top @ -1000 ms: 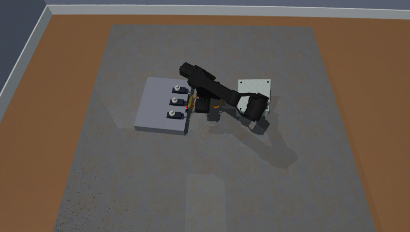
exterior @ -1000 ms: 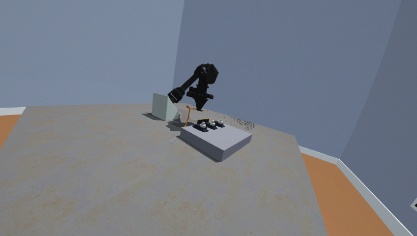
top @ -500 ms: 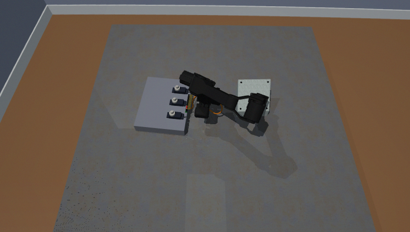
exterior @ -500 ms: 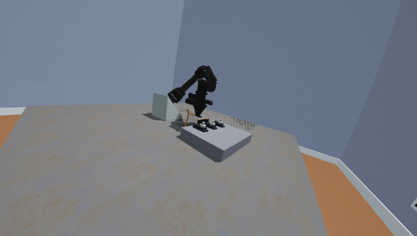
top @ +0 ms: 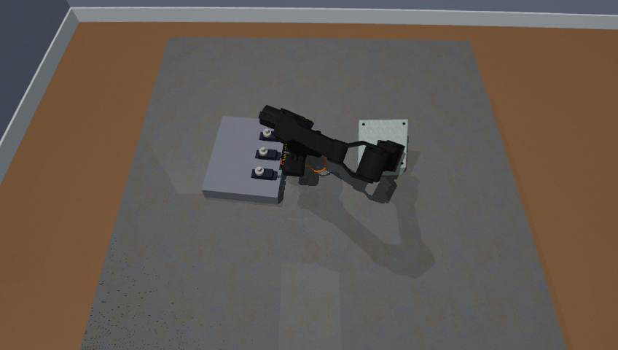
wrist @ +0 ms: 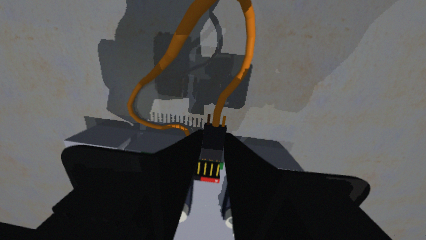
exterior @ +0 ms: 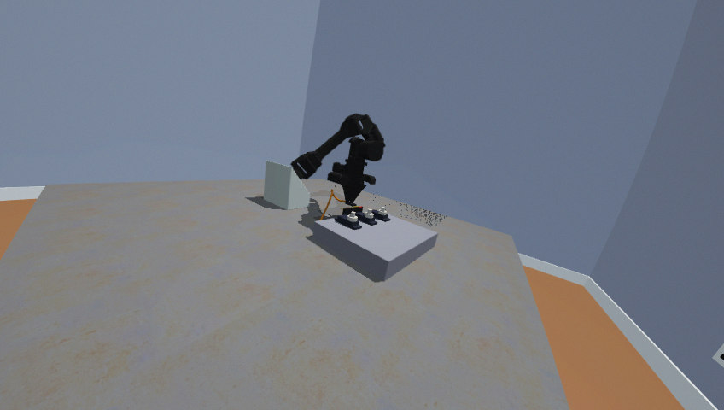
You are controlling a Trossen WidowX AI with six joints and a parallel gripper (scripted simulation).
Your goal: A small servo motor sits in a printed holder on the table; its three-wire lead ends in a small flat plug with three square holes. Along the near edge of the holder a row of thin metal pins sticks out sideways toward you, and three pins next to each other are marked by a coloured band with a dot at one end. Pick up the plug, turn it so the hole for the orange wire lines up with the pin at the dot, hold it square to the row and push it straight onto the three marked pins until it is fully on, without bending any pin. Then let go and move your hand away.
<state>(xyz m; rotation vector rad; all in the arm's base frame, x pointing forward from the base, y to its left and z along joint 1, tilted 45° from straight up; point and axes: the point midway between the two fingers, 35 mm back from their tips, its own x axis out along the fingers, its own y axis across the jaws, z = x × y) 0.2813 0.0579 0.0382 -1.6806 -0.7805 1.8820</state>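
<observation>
My gripper [exterior: 350, 204] [wrist: 214, 136] is shut on the black plug [wrist: 214, 136], seen between the fingertips in the wrist view. The orange lead [top: 321, 170] [exterior: 327, 204] [wrist: 250, 42] loops up from the plug. Several gold pins [top: 284, 152] [wrist: 207, 168] show just below the plug in the wrist view, beside a red band [top: 281, 162] [wrist: 209, 180] with a small green dot at its right end. The plug's end overlaps the pin area in that view; whether they touch cannot be told. The grey holder [top: 238, 156] [exterior: 391, 243] [wrist: 204, 217] carries three dark servos with white horns. The plug's holes are hidden.
A pale angled block [top: 381, 130] [exterior: 277, 185] stands near the arm's base. One servo [top: 270, 154] sits close beside the pin strip, with another servo [top: 262, 174] nearer the front edge. The arm covers part of the holder's right side in the top view.
</observation>
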